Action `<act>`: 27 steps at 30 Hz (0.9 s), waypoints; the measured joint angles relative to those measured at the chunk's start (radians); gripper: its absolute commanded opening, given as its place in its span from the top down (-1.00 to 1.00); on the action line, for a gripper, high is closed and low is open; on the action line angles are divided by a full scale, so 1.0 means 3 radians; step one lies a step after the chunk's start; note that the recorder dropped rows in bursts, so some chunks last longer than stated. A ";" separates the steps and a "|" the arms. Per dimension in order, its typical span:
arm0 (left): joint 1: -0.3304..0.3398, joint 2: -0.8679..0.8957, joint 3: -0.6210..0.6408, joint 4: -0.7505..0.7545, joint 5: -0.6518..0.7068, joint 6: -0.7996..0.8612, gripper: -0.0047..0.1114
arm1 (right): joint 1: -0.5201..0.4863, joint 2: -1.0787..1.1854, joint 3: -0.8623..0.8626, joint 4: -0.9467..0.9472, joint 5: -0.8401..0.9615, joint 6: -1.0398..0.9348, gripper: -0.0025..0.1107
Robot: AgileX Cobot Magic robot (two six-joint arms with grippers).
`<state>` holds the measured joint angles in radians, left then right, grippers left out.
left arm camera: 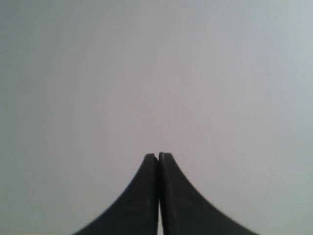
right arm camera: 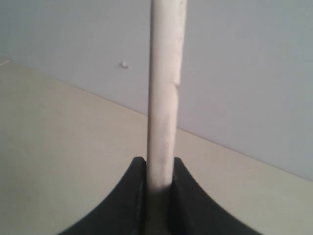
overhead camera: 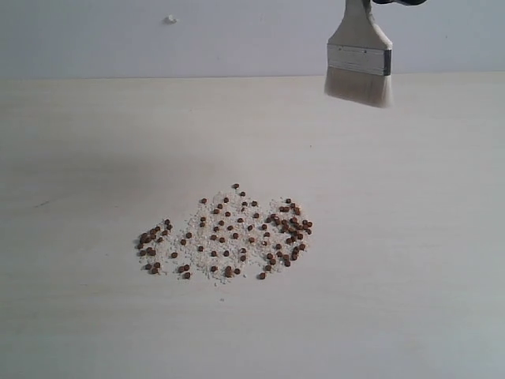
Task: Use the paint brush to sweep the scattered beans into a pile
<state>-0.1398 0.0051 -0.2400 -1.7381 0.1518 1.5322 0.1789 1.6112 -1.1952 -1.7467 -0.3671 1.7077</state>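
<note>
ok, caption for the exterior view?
Raised paint brush, bristles down, clear of the beans spread on the table.

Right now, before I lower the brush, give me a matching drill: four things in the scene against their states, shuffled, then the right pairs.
Things:
1. beans
2. brush
3. left gripper
4. right gripper

States:
A. shut, holding nothing
B. upright, bristles down, beyond the beans to the right
C. spread in a loose patch on the table
D. shut on the brush

Pairs: 1-C, 2-B, 3-A, 4-D
</note>
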 measured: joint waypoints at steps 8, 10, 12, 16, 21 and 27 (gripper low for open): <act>-0.0125 0.0023 0.0000 0.0000 0.0000 0.0000 0.92 | 0.0000 0.0000 0.0000 0.0006 0.0323 -0.0012 0.96; -0.0168 0.0023 0.0000 0.0000 0.0000 0.0000 0.92 | 0.0000 0.0000 0.0000 0.0012 0.0305 -0.0012 0.96; -0.0176 0.0023 0.0000 0.0000 0.0000 0.0000 0.92 | 0.0000 0.0000 0.0000 0.0013 0.0245 -0.0012 0.96; -0.0176 0.0023 0.0000 0.0000 0.0000 0.0000 0.92 | 0.0000 0.0000 0.0000 0.0013 0.0080 -0.0012 0.96; -0.0176 0.0023 0.0000 0.0000 0.0000 0.0007 0.92 | 0.0000 0.0000 0.0000 0.0006 -0.0049 -0.0012 0.96; -0.0176 0.0023 0.0000 0.0714 0.0003 0.0007 0.92 | 0.0000 0.0000 0.0000 0.0001 -0.0034 -0.0093 0.96</act>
<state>-0.1925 0.0120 -0.2400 -1.5238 0.1526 1.5344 0.1789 1.6112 -1.1952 -1.7464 -0.3773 1.6799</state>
